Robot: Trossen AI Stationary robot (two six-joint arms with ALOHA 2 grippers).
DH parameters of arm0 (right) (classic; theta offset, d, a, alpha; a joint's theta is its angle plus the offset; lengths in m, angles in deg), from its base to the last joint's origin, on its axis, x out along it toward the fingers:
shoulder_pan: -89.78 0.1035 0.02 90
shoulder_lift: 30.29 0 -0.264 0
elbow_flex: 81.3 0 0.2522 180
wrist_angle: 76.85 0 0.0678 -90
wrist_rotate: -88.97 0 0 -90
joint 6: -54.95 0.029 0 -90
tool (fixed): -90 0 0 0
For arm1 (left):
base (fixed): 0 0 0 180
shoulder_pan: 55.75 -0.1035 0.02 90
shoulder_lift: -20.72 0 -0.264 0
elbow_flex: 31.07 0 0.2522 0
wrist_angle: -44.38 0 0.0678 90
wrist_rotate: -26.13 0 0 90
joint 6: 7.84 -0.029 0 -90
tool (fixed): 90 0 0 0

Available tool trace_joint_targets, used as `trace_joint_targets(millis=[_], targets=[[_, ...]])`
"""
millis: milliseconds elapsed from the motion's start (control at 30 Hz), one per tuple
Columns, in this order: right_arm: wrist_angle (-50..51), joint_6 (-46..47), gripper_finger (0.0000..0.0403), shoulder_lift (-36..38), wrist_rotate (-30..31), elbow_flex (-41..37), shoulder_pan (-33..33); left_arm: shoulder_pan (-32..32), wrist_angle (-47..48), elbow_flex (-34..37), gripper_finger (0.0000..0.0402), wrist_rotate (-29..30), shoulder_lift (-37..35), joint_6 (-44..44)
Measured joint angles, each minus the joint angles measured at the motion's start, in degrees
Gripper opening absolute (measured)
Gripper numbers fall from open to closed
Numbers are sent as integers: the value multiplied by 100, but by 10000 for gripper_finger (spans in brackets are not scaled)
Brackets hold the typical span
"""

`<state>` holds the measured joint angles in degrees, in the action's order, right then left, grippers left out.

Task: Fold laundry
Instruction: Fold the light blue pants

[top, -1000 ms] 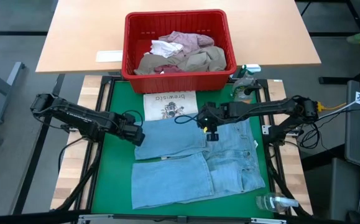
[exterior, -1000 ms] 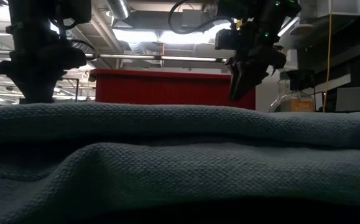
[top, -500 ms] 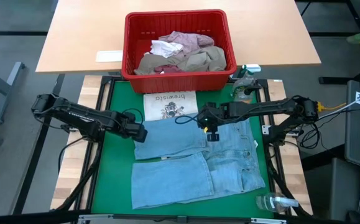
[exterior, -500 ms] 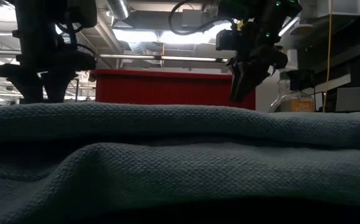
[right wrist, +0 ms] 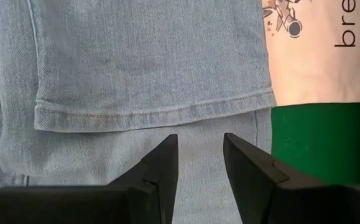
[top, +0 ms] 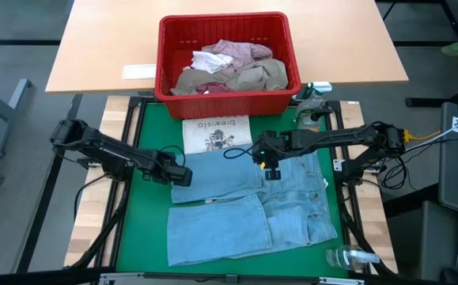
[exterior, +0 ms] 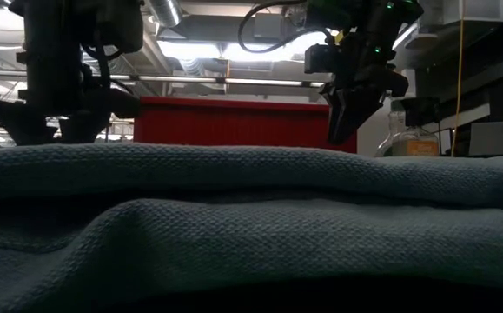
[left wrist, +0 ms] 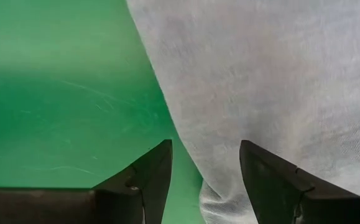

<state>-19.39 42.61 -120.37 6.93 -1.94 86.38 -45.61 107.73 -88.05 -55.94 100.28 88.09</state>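
Observation:
Light blue denim jeans lie folded flat on the green mat. My left gripper points down, open, at the left edge of the jeans' upper leg. In its wrist view my left gripper straddles that edge, one finger over the mat and one over the denim. My right gripper hangs open above the jeans' middle, over a hemmed edge, clear of the cloth. More laundry fills the red basket. My left gripper comes at the jeans' left edge from above, its open fingers on either side of it. Whether the fingertips touch the denim or the mat, I cannot tell.
A folded white printed shirt lies on the mat between the basket and the jeans. A spray bottle lies at the near right corner. Another bottle stands at the far right. The wooden table lies beyond the mat.
My left gripper has opened, rolled about its pointing line, and sunk a little toward the table's right and near edge, down to the jeans' left edge. The jeans lie as before.

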Motion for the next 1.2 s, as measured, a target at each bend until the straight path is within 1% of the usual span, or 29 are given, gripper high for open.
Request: trace_joint_targets(millis=[367, 600, 667, 800, 933, 1067, 1100, 1200], targets=[[-4, 2, 128, 0, -2, 0, 0, 190, -318, 0, 182, 13, 530, 406], [-4, 2, 128, 0, -2, 0, 0, 246, -450, -17, 181, 96, 904, 403], [-4, 2, 128, 0, -2, 0, 0, 246, -456, -24, 173, 114, 928, 403], [-7, 2, 128, 0, -2, 0, 0, 248, -477, -20, 136, 206, 936, 399], [-7, 2, 128, 0, -2, 0, 0, 274, -537, -11, 79, 450, 943, 395], [-7, 2, 128, 0, -2, 0, 0, 270, -434, -4, 20, 476, 895, 395], [-7, 2, 128, 0, -2, 0, 0, 268, -338, 4, 13, 481, 863, 395], [-7, 1, 128, 0, -1, 0, 0, 256, 149, 4, 11, 533, 736, 395]])
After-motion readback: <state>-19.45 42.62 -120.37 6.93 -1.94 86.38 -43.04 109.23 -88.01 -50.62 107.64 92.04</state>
